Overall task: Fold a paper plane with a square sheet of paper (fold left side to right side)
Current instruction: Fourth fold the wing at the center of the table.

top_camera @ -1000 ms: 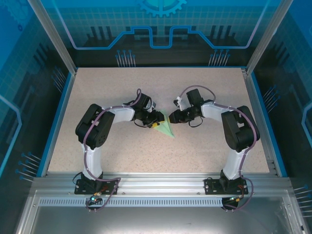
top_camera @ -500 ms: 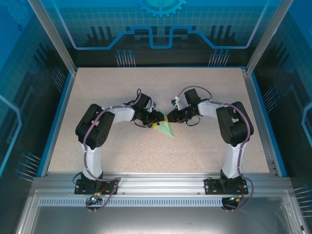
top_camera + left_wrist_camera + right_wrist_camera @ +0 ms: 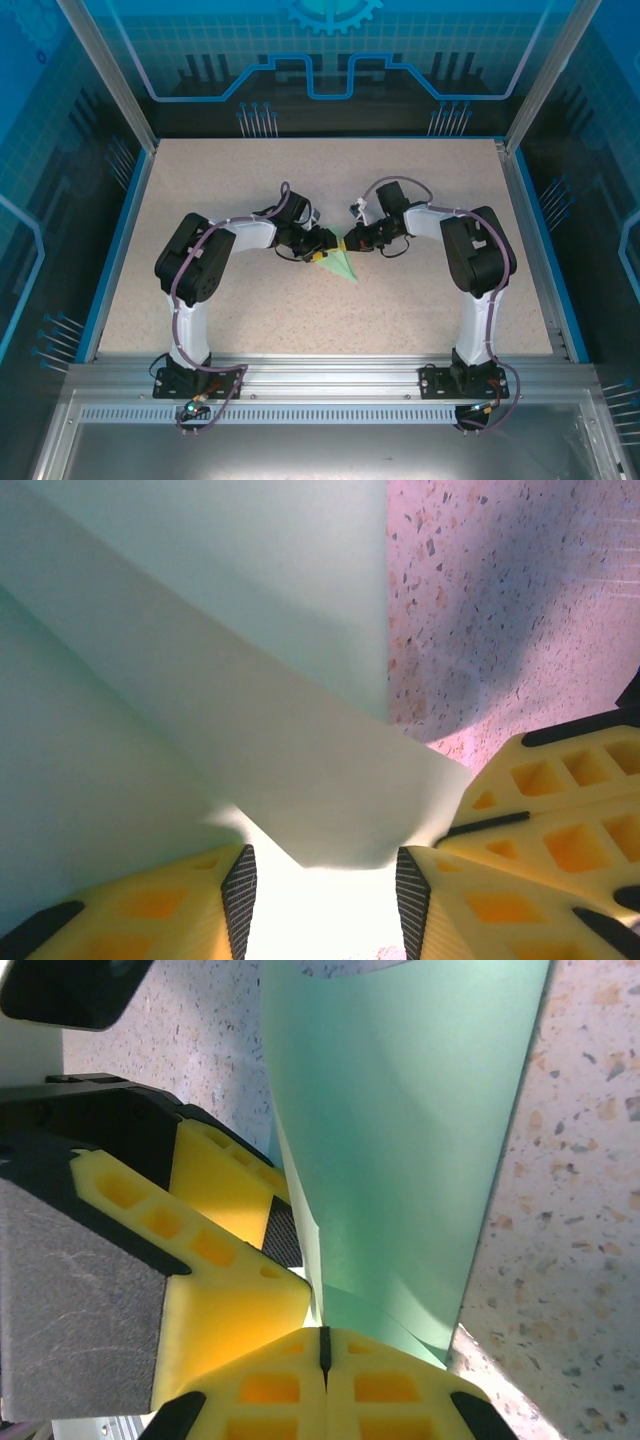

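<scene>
L gripper (image 3: 320,895), jaws part-spread, pins paper (image 3: 343,265) at its 10 o'clock so R gripper (image 3: 323,1345), pinching the 1 o'clock edge, can prob. pull the fold.

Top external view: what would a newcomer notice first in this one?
Both arms converge at the middle of the speckled table over a small folded mint-green paper, pointed like a dart. The right pincer is pinched shut on the paper's edge. The left pincer stands open, a paper flap reaching between its yellow fingers.
</scene>
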